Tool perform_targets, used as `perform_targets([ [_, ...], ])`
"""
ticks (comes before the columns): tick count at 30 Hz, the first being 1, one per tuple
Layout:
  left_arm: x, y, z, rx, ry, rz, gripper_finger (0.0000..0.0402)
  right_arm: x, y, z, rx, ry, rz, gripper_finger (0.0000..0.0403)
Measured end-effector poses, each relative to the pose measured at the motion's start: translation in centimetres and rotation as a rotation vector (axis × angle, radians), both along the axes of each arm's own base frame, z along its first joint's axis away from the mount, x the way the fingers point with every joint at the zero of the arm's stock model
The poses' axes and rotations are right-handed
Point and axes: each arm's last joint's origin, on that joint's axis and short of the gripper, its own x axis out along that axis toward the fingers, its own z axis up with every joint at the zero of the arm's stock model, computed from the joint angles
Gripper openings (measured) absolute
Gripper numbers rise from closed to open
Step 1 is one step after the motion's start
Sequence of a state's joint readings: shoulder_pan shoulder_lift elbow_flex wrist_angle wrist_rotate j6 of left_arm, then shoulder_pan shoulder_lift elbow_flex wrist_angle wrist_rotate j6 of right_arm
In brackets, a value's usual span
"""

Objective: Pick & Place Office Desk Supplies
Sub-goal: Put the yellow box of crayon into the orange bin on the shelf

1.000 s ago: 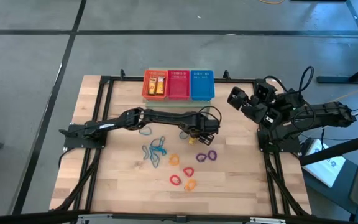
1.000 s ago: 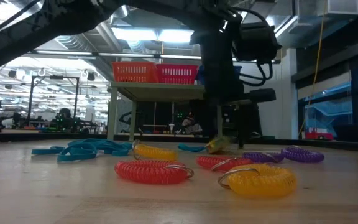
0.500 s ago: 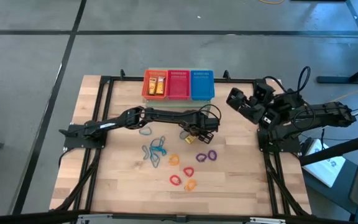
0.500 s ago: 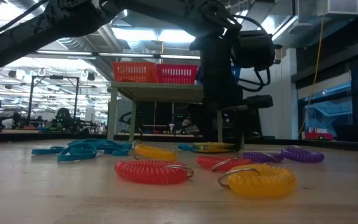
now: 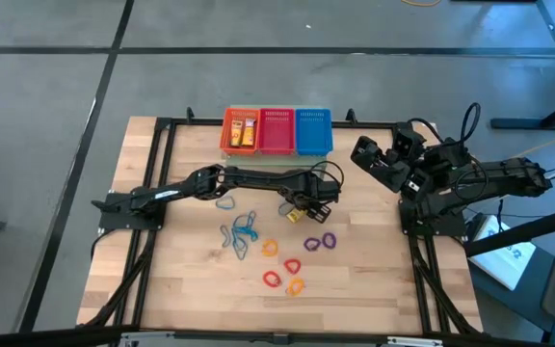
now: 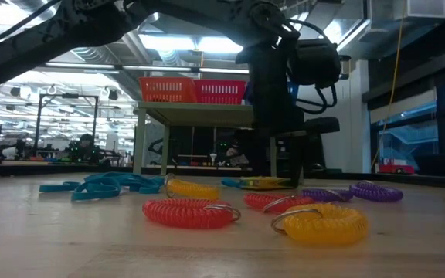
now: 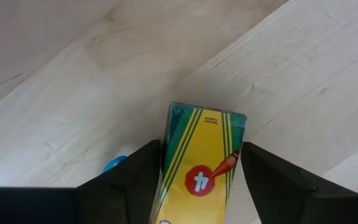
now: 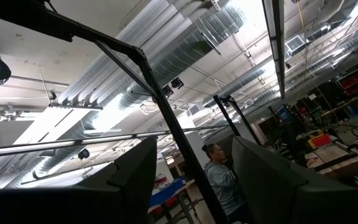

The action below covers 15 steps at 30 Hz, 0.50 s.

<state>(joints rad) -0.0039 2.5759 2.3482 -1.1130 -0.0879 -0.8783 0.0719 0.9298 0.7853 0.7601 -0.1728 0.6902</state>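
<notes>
1. The left gripper is down at the table, its fingers spread either side of a crayon box; whether they press it yet cannot be told.
2. The box lies flat directly between the fingers, its long axis running forward along them; it sits mid-table, in front of the baskets.
3. The right gripper waits open, raised at the table's right edge; the left arm is far nearer.
4. The box is yellow with green stripes, small and flat.
</notes>
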Motion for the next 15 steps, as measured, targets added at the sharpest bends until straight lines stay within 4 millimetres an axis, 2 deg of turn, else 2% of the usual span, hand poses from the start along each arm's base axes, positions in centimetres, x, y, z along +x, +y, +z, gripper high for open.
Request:
perform_targets([
  [8, -0.02, -0.03, 0.15, -0.007, -0.004, -0.013, 0.0152, 0.0, -0.02, 0.01, -0.011, -0.005, -0.016, 0.0213],
  [15, 0.09, 0.57, 0.92, -0.024, -0.039, -0.02, 0.0141, 0.0, -0.02, 0.01, -0.012, -0.005, -0.018, 0.0213],
])
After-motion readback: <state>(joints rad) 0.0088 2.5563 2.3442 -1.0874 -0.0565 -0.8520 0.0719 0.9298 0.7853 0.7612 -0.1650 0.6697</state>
